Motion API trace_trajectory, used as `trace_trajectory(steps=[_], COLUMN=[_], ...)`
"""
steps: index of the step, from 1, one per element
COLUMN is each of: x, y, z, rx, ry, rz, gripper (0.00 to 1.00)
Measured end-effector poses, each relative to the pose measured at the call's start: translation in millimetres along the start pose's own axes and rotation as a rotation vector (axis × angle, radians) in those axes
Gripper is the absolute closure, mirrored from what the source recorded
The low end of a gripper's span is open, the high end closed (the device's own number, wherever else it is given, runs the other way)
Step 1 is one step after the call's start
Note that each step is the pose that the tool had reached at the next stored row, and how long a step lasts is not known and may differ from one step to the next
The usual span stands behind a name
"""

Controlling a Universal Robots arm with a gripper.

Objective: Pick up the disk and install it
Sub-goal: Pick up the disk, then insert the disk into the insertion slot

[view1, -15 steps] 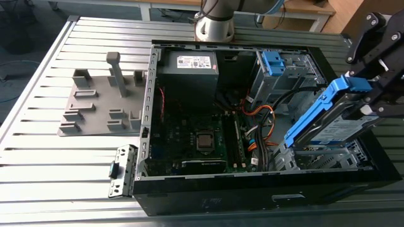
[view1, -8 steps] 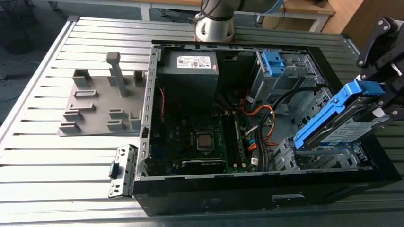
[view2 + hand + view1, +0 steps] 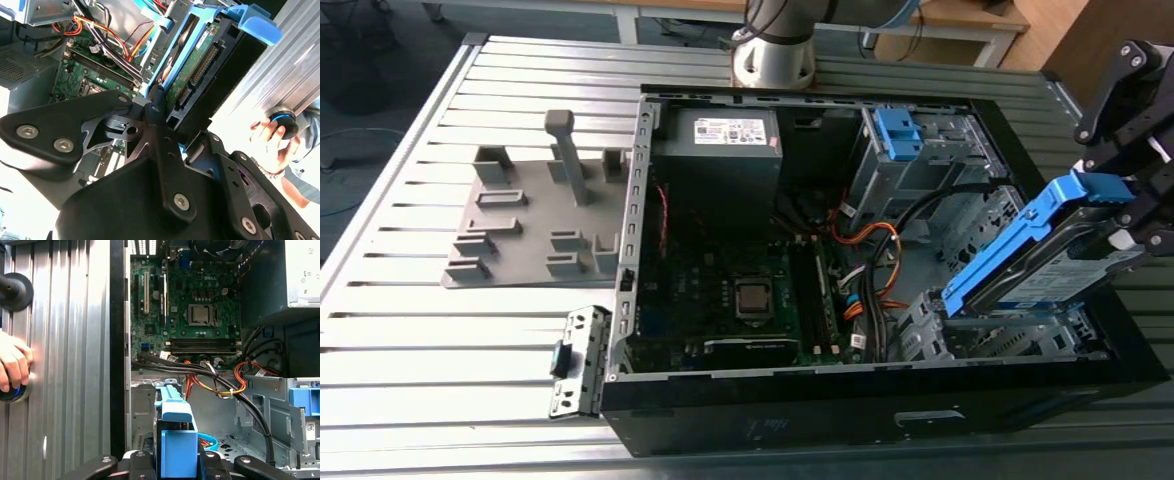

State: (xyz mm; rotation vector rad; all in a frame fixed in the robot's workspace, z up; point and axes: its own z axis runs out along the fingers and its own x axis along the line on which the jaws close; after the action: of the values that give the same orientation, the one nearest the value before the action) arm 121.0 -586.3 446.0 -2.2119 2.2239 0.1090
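Holding the disk [image 3: 1027, 255] tilted over the open computer case [image 3: 854, 425] on the table [image 3: 454, 330], the claw [image 3: 1117, 222] is clamped on its upper end at the exterior view's right. The lower end is close to the metal drive cage [image 3: 1001, 335], not seated. Second wrist view: disk [image 3: 195, 65] gripped edge-on, circuit side showing; a person's hand [image 3: 272, 145] beyond the case. First wrist view: blue bracket [image 3: 175, 440] pinched in the claw, motherboard [image 3: 200, 315] beyond. Judgement — pick-up done, install not yet.
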Motion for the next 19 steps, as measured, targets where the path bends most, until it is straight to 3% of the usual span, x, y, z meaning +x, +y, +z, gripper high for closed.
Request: trace_trajectory(steps=[8,9,10,12,13,19], x=[0.0,0.1,0.1,0.0,0.1,0.3], y=[0.0,0.0,0.0,0.0,0.0,-2.1], z=[0.0,0.1,0.2,0.2,0.3,3.1], rx=[0.0,0.0,-0.0001,-0.0002,-0.0003,-0.0032], ry=[-0.0006,-0.0039,-0.0116,-0.0345,-0.0405,-0.0394], rz=[0.0,0.0,-0.001,-0.002,-0.002,-0.035], gripper=[0.64,0.64,0.64,0.64,0.64,0.64])
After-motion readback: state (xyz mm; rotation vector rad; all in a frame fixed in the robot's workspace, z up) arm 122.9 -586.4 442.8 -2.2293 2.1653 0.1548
